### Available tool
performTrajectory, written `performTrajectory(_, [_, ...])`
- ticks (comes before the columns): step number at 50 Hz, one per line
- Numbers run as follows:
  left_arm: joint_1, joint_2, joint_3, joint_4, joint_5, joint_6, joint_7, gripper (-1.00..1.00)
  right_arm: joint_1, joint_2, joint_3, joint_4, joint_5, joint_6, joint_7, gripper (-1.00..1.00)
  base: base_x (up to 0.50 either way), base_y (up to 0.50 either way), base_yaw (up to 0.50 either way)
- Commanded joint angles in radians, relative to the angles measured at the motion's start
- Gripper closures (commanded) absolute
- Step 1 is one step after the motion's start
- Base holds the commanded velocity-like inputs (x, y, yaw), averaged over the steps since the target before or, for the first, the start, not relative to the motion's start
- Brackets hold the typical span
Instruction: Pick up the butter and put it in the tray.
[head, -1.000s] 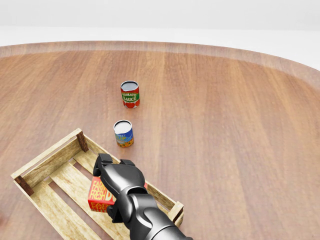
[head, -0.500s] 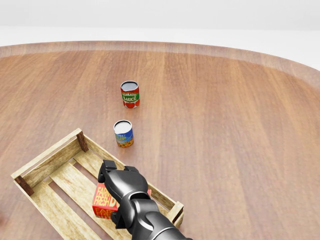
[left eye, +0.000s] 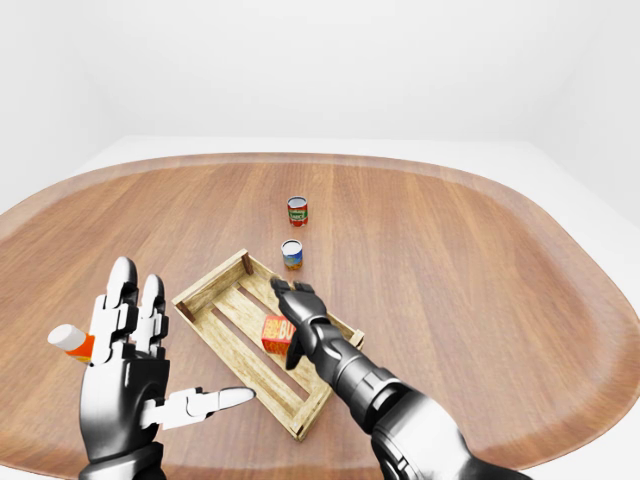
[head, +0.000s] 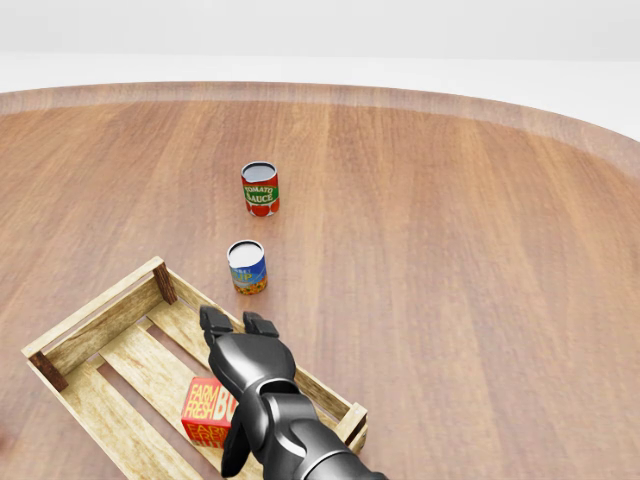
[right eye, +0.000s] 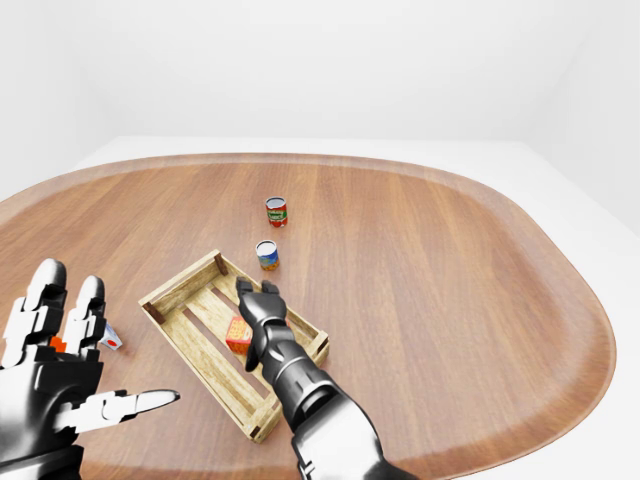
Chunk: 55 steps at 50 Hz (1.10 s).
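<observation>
The butter (head: 207, 412) is a red and orange box. It rests inside the wooden tray (head: 95, 305), near the middle of its floor, at the lower left of the head view. My right hand (head: 232, 380) is open just right of and above the butter, with its fingers (head: 208, 322) stretched out over the tray wall and off the box. My left hand (left eye: 140, 370) is open and empty at the lower left of the left-eye view, well clear of the tray (left eye: 210, 283).
A tomato sauce can (head: 260, 188) and a blue-labelled can (head: 247, 266) stand upright on the wooden table above the tray. A small white and orange object (left eye: 70, 342) lies behind my left hand. The rounded table edge (left eye: 560, 250) runs at the right.
My right hand has opened and let go of the butter. The box now sits lower in the tray, and the fingers have spread away from it.
</observation>
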Motion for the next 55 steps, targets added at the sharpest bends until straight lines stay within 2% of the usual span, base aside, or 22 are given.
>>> performTrajectory(1, [-0.001, 0.000, 0.005, -0.001, -0.005, 0.002, -0.001, -1.00, -0.002, 0.000, -0.003, 0.004, 0.002, 0.000, -0.007, -1.00, 0.00, 0.00, 0.00])
performTrajectory(16, [0.001, -0.003, 0.002, 0.001, -0.001, -0.004, -0.004, -1.00, 0.002, 0.000, -0.002, -0.007, 0.005, 0.000, -0.004, -1.00, 0.00, 0.00, 0.00])
performTrajectory(23, [0.002, -0.004, 0.005, 0.000, -0.003, -0.004, -0.005, -1.00, 0.029, 0.000, 0.020, -0.087, -0.011, 0.000, 0.022, -1.00, 0.00, 0.00, 0.00])
performTrajectory(29, [0.005, -0.005, 0.003, -0.002, -0.002, -0.006, -0.006, -1.00, 0.137, 0.000, 0.080, -0.360, -0.077, 0.000, 0.116, -1.00, 0.00, 0.00, 0.00])
performTrajectory(36, [0.006, -0.005, 0.002, -0.003, -0.001, -0.007, -0.006, -1.00, 0.312, 0.000, 0.168, -0.835, -0.231, 0.000, 0.340, -1.00, 0.00, 0.00, 0.00])
performTrajectory(40, [0.006, -0.005, 0.000, -0.002, 0.001, -0.008, -0.006, -1.00, 0.372, 0.000, 0.194, -0.994, -0.293, 0.000, 0.416, -1.00, 0.00, 0.00, 0.00])
performTrajectory(55, [0.009, -0.004, -0.005, 0.000, 0.003, -0.011, -0.003, -1.00, 0.480, -0.003, 0.215, -1.321, -0.397, 0.000, 0.550, -1.00, 0.00, 0.00, 0.00])
